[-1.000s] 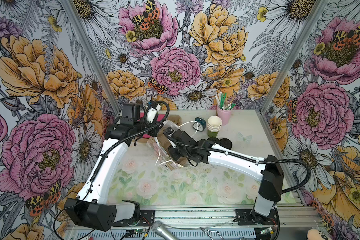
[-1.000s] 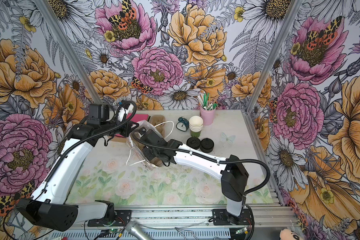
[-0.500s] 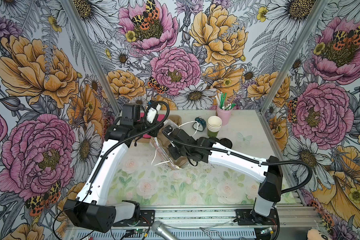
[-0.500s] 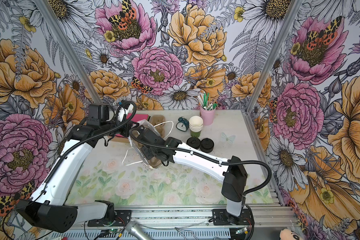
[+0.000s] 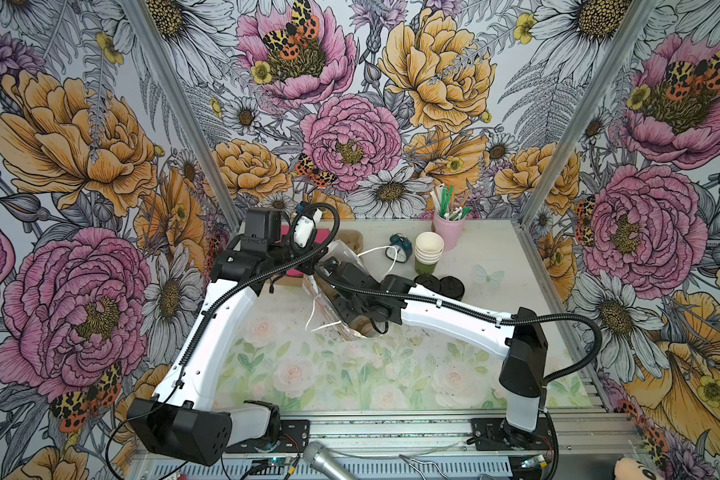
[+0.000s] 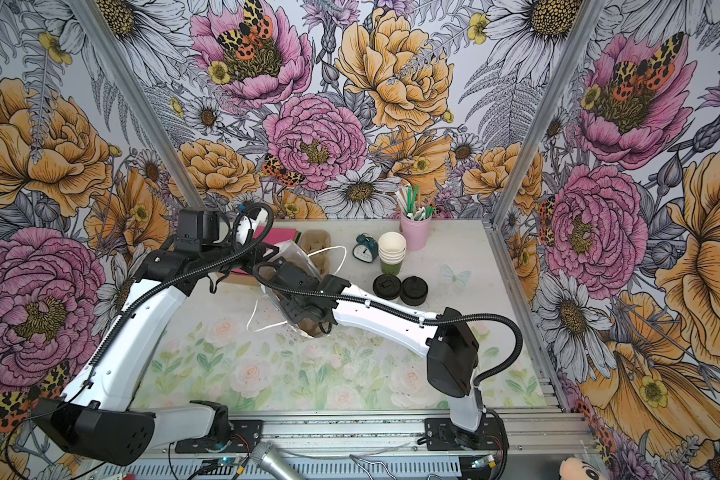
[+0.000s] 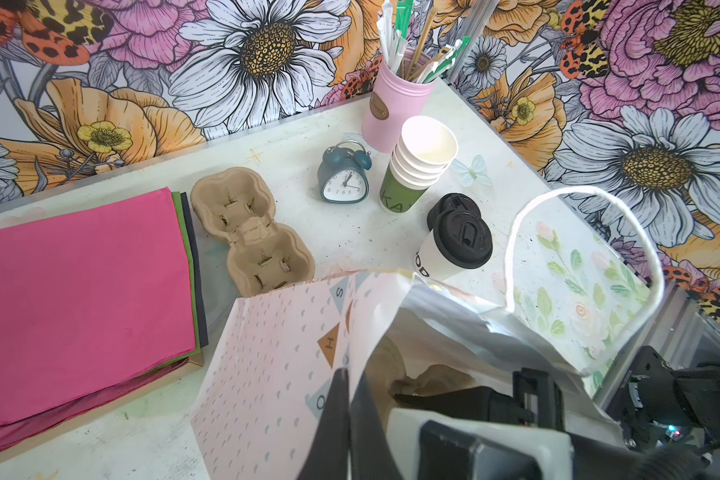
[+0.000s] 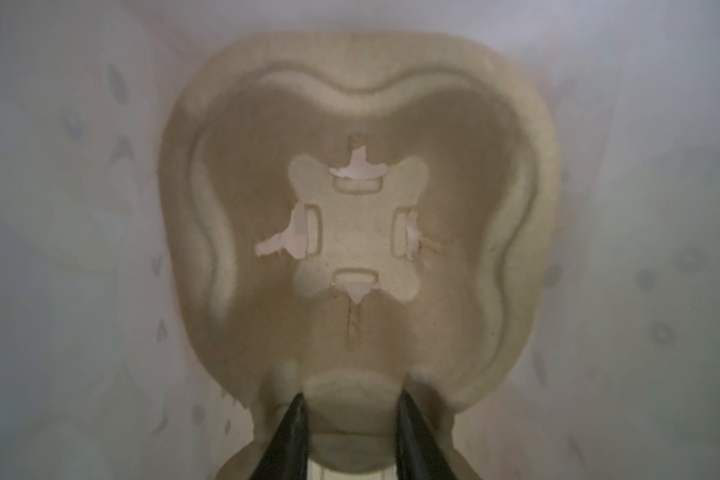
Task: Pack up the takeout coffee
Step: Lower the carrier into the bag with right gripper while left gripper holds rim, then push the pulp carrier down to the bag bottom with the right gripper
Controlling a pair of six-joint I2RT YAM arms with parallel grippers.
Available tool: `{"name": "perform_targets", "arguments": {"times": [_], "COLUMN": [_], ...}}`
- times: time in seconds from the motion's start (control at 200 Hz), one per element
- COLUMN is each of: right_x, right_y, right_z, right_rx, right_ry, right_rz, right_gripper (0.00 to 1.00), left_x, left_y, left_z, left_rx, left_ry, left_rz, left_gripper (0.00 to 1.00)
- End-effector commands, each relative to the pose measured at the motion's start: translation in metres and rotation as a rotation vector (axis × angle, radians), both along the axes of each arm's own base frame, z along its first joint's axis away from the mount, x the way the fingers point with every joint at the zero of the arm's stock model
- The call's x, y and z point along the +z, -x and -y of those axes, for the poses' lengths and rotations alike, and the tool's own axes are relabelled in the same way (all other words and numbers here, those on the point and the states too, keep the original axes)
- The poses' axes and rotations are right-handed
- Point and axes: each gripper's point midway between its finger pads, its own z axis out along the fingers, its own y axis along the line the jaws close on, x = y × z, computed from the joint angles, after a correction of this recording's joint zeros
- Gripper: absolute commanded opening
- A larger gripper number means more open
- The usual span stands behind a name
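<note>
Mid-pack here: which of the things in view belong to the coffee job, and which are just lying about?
Job: takeout coffee; bag, pinched by left end effector; bagged carrier, gripped by right end effector.

Lying about: spare carrier; alarm clock; cup stack; straw pot; napkins.

A clock [image 7: 344,178] stands upright. To its right in both top views, a cup stack [image 7: 416,166] stands just beside it, a straw tumbler [image 7: 391,112] is near, and a pair of lidded cups is farther off. Left of the clock lie a spare carrier [image 7: 250,232], then napkins [image 7: 84,282].
</note>
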Motion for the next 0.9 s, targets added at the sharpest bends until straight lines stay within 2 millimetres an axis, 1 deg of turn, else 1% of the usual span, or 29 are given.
{"name": "perform_targets", "arguments": {"times": [0.0, 0.185, 0.4, 0.665, 0.895], "right_x": [-0.005, -0.021, -0.038, -0.056, -0.074], "right_y": [-0.003, -0.006, -0.015, -0.025, -0.029], "right_z": [-0.006, -0.012, -0.008, -0.003, -0.009], "right_rx": [-0.018, -0.021, -0.055, -0.091, -0.082], "right_ry": [0.008, 0.025, 0.046, 0.059, 0.074], "right_rz": [-0.003, -0.022, -0.047, -0.08, -0.112], "right_gripper": [0.25, 0.26, 0.25, 0.25, 0.24], "left_x": [0.011, 0.012, 0.014, 0.018, 0.018], "left_y": [0.002, 0.004, 0.005, 0.006, 0.006], "left_z": [0.004, 0.004, 0.004, 0.004, 0.005], "left_rx": [-0.012, -0.017, -0.02, -0.022, -0.024], "left_ry": [0.018, 0.021, 0.026, 0.029, 0.032], "left_rz": [0.047, 0.052, 0.061, 0.074, 0.076], "left_gripper": [0.0, 0.0, 0.0, 0.0, 0.0]}}
